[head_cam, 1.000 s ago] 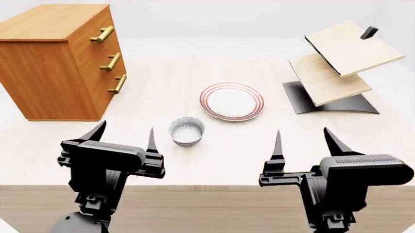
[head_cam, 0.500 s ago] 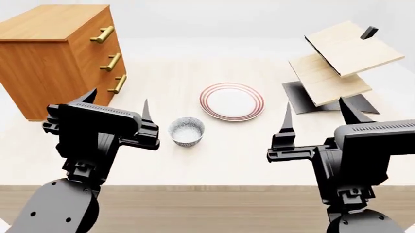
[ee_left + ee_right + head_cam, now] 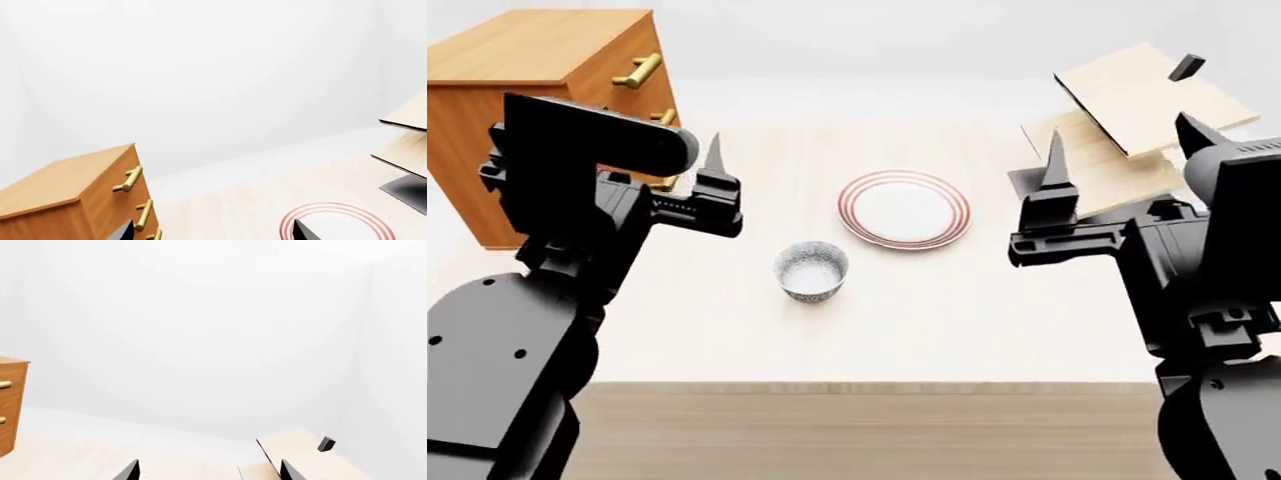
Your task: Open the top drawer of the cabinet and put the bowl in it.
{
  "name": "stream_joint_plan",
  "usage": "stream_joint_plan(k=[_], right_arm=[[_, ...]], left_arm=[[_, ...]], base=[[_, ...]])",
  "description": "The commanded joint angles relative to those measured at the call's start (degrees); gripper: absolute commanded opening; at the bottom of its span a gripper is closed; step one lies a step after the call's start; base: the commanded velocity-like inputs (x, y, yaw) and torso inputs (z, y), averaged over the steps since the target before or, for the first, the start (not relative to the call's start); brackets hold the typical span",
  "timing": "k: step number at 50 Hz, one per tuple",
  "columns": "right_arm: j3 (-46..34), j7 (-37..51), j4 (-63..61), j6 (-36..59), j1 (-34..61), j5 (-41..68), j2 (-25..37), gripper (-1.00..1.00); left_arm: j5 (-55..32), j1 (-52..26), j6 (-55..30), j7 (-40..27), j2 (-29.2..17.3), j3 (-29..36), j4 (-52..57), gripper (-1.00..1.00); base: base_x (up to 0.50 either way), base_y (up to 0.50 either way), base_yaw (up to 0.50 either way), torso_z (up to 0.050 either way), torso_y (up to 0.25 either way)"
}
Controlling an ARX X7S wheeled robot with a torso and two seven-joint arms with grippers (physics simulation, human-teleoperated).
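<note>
1. Bowl (image 3: 811,270): one only, small and deep, white with a dense blue-grey speckle, upright on the pale wooden worktop (image 3: 961,320) near its front, just in front and to the left of the plate (image 3: 904,208) and apart from it. Nothing touches it.
2. Writing: no brand, label or lettering can be read on anything in any view.
3. One cabinet (image 3: 534,110), orange-brown and boxy, sits at the far left of the worktop. It has three drawers, each with one brass bar handle. The top drawer (image 3: 627,65) is closed, flush with the front; the head view shows its handle (image 3: 637,70), while the lower two are partly hidden behind the left arm. The left wrist view shows the cabinet (image 3: 67,195) with all three handles in a column.
4. One flat white plate with red rings lies at mid-worktop, empty.
5. One light-wood shelf rack (image 3: 1134,100) with two tilted boards on a black base stands at the far right; a small dark block (image 3: 1186,67) sits on its upper board.
6. Two arms, one pincer each. The left pincer (image 3: 647,165) is raised in front of the cabinet's lower drawers, its pointed fingers spread, pinching nothing.
7. The right pincer (image 3: 1121,150) is raised before the shelf rack, fingers likewise spread wide and empty. Both are well apart from the bowl.
</note>
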Motion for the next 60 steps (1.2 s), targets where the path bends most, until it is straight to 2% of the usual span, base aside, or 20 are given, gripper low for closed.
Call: stream_joint_plan(k=[1, 56, 60], right_arm=[[1.5, -0.7, -1.8, 8.1, 6.4, 3.0, 0.4, 1.0], [4.1, 5.2, -0.8, 7.0, 6.0, 13.2, 2.1, 1.0], [3.9, 5.7, -0.7, 6.2, 5.3, 13.5, 2.4, 1.0]], left_arm=[[-1.5, -7.7, -6.7, 0.7, 0.8, -1.6, -0.8, 1.0], [-2.1, -5.2, -4.0, -0.1, -1.5, 0.9, -2.0, 1.0], [-1.2, -4.9, -3.2, -0.7, -2.8, 3.1, -2.6, 1.0]], base=[[0.04, 0.0, 0.0, 0.05, 0.0], [0.49, 0.0, 0.0, 0.05, 0.0], [0.34, 0.0, 0.0, 0.038, 0.0]])
